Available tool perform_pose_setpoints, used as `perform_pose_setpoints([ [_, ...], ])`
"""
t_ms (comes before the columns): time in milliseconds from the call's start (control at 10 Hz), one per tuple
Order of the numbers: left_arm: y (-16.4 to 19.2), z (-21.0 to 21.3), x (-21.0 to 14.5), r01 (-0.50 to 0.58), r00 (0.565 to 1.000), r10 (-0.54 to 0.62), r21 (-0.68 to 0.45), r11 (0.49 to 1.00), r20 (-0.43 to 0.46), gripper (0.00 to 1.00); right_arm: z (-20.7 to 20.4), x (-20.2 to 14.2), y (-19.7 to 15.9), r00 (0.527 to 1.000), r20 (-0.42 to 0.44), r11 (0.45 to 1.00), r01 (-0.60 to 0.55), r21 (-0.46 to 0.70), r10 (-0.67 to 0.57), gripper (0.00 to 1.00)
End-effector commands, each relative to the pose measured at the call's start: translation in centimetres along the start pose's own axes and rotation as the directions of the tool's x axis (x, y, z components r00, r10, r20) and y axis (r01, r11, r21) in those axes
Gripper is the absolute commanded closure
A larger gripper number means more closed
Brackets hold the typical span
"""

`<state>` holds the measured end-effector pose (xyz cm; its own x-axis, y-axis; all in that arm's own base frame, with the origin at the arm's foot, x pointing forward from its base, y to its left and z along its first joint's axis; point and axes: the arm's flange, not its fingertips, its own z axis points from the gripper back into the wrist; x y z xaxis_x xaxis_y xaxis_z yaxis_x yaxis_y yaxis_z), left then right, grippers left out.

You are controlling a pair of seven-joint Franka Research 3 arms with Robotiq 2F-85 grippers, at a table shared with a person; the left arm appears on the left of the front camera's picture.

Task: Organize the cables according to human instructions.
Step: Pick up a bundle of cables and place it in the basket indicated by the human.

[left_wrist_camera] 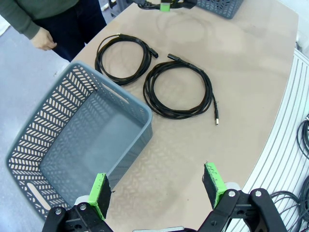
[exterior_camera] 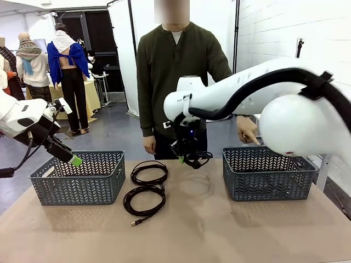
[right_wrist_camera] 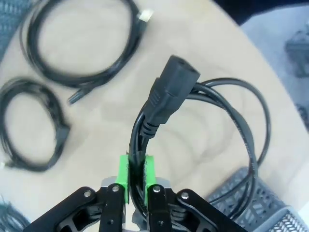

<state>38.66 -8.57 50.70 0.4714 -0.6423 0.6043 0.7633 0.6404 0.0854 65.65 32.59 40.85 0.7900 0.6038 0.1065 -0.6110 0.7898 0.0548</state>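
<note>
My right gripper (exterior_camera: 189, 158) hangs above the table's middle, shut on a coiled black cable (right_wrist_camera: 171, 92) with a thick plug; the green pads (right_wrist_camera: 124, 174) pinch its strands. Two more cables lie flat on the table: one coil (exterior_camera: 149, 172) farther back and one (exterior_camera: 143, 200) nearer, both just right of the left basket (exterior_camera: 77, 186). The left wrist view has them as the far coil (left_wrist_camera: 123, 58) and the near coil (left_wrist_camera: 179, 89). My left gripper (exterior_camera: 71, 159) hovers open over the left basket's (left_wrist_camera: 72, 145) near rim, holding nothing. The human (exterior_camera: 175, 71) stands at the far side.
A second grey basket (exterior_camera: 269, 181) stands at the right; the person's hand (exterior_camera: 248, 131) points down at its far rim. A corner of that basket (right_wrist_camera: 256, 203) lies to the right of my right gripper. Bare tabletop stretches between the baskets and toward the front edge.
</note>
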Motion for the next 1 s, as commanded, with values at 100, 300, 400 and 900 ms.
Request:
perform_pose_setpoints([
  [100, 0.2, -0.1, -0.1, -0.01, 1.0, 0.01, -0.006, 1.0, 0.012, 0.0, 3.7, -4.1, 0.3, 0.948, -0.074, 0.95, -0.303, 0.079, 0.309, 1.0],
  [300, 0.2, -0.1, -0.1, -0.01, 1.0, 0.01, -0.006, 1.0, 0.012, 0.0, 5.5, -6.2, 0.3, 0.88, -0.089, 0.884, -0.461, 0.075, 0.467, 1.0],
  [400, 0.2, -0.1, -0.1, -0.01, 1.0, 0.01, -0.006, 1.0, 0.012, 0.0, 6.0, -6.9, 0.2, 0.844, -0.088, 0.849, -0.526, 0.062, 0.529, 1.0],
  [900, 0.2, -0.1, -0.1, -0.01, 1.0, 0.01, -0.006, 1.0, 0.012, 0.0, 6.0, -8.7, -1.0, 0.807, -0.033, 0.806, -0.585, 0.093, 0.59, 1.0],
])
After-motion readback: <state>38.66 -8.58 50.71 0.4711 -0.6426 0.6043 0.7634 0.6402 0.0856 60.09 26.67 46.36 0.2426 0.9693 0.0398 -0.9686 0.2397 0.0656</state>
